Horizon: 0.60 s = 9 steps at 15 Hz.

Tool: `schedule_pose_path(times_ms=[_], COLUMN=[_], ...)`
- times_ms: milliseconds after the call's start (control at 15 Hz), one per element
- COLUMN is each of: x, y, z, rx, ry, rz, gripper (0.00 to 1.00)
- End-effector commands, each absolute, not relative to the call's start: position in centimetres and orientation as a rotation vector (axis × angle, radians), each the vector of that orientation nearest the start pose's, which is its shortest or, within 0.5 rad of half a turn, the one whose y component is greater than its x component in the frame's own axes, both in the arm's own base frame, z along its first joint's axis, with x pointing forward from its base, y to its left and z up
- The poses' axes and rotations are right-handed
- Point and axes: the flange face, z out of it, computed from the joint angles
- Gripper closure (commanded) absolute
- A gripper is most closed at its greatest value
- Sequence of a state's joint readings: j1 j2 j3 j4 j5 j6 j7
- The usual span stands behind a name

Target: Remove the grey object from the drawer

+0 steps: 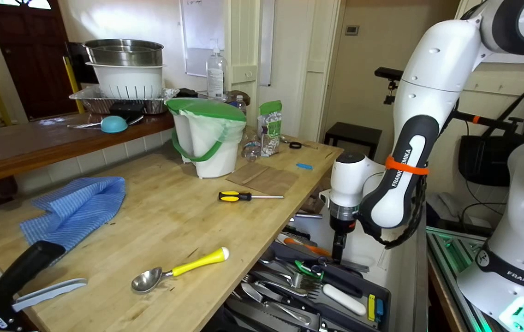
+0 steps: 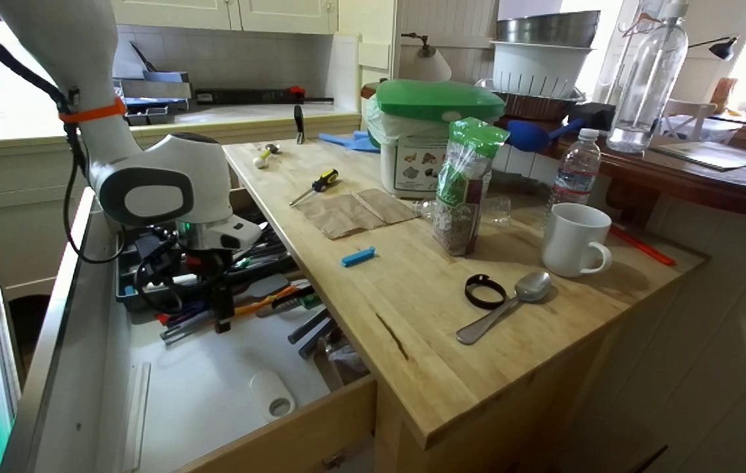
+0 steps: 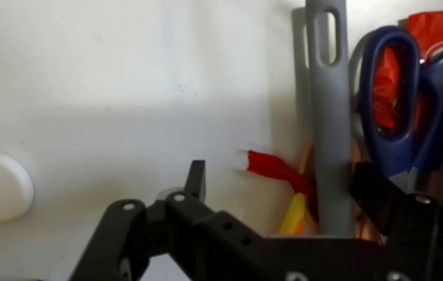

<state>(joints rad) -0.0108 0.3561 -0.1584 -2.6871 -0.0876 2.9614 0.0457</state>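
Note:
The grey object (image 3: 327, 105), a long flat handle with a slot at its end, lies in the drawer. In an exterior view its end (image 2: 184, 328) shows beside the fingers. Its lower part is hidden behind the gripper body in the wrist view. The drawer (image 2: 294, 430) stands pulled out, with one pale-wood side and a white bottom. My gripper (image 3: 280, 177) is open and points down into it. The handle lies between the fingers, close to the right finger in the wrist view; I cannot tell whether they touch. The gripper also shows in both exterior views (image 1: 338, 253) (image 2: 222, 318).
Blue scissors (image 3: 391, 101) and a red packet (image 3: 440, 27) lie right beside the handle. A red strip (image 3: 270, 166) and a yellow item (image 3: 293, 214) lie near it. A dark cutlery tray (image 1: 382, 295) and white cylinder (image 2: 271, 394) share the drawer. The wooden counter (image 1: 174, 221) overhangs it.

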Motion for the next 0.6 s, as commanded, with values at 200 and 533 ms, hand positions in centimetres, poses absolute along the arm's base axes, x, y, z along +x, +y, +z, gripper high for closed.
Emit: schedule_pose_path(times_ms=[200,533], x=[38.5,38.6], y=[-8.7,-8.4], z=[10.1,10.0], rx=[-3.245,-3.253], ry=[0.311,0.311], rz=[0.143,0.144], gripper=[0.0,0.26])
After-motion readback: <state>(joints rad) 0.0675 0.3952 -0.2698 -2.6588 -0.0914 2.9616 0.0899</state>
